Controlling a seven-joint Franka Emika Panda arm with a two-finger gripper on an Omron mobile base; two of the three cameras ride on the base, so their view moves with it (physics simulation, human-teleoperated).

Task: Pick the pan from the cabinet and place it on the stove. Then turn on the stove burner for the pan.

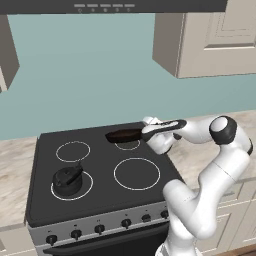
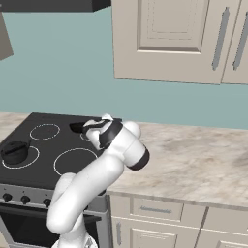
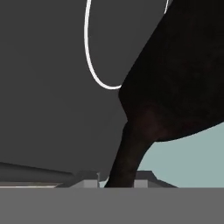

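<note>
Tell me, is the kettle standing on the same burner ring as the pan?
No: the kettle stands on the front left ring, while the pan is over the back right ring.

A pale teal wall [image 2: 72, 68] runs behind a marbled beige worktop [image 2: 193, 164]. Beige drawer units [image 2: 160, 213] with short grey handles sit beneath it. A dark extractor hood [image 1: 115, 6] hangs overhead.

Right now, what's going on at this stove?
The white robot arm has the pan by its handle in its pincer, over the back right ring of the stove. A black kettle sits on the front left ring. The cabinet doors above are closed.
</note>
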